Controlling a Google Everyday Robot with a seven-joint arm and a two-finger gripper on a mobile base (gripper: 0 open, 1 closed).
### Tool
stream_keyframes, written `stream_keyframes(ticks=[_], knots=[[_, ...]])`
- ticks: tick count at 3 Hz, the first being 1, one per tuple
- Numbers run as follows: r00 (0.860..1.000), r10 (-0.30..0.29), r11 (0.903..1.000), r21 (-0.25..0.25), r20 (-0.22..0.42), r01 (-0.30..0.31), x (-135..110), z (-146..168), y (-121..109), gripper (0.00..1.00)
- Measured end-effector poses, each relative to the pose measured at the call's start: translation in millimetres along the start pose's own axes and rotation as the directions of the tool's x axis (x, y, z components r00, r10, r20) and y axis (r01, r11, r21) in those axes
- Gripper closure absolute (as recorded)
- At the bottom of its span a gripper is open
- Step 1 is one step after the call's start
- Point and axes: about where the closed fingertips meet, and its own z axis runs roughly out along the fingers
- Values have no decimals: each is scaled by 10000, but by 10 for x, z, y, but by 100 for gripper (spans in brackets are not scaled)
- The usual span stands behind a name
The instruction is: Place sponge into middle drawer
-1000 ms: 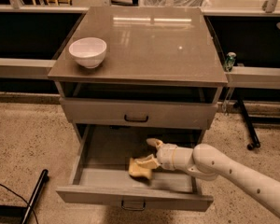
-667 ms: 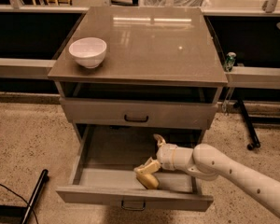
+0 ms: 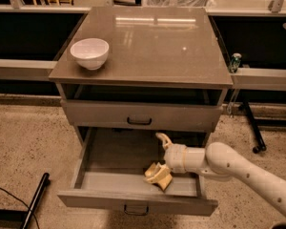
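Sponge (image 3: 161, 178) position has shifted since the frames a second ago: then it sat nearer the centre of the middle drawer (image 3: 109, 151) floor, level with the wrist; now it lies lower and further right, close to the inside of the front panel, and looks tilted rather than flat. Gripper (image 3: 157, 156) has risen slightly and remains inside the drawer on the right side. We read the fingers as spread wide, with one curving up and clear of the sponge and the other down beside it; whether that lower finger touches the foam we cannot tell. Our judgement is that the sponge is released and resting on the drawer floor within the walls, so the placing step looks essentially done. Remaining work is probably lifting the arm out without dragging the sponge. White bowl (image 3: 89, 53) on the cabinet top (image 3: 152, 42) is unchanged.
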Motion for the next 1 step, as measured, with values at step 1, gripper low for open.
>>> stream_keyframes(ticks=[1], knots=[[9944,-1058,9941,245,53,1057,-309,-384,197,0]])
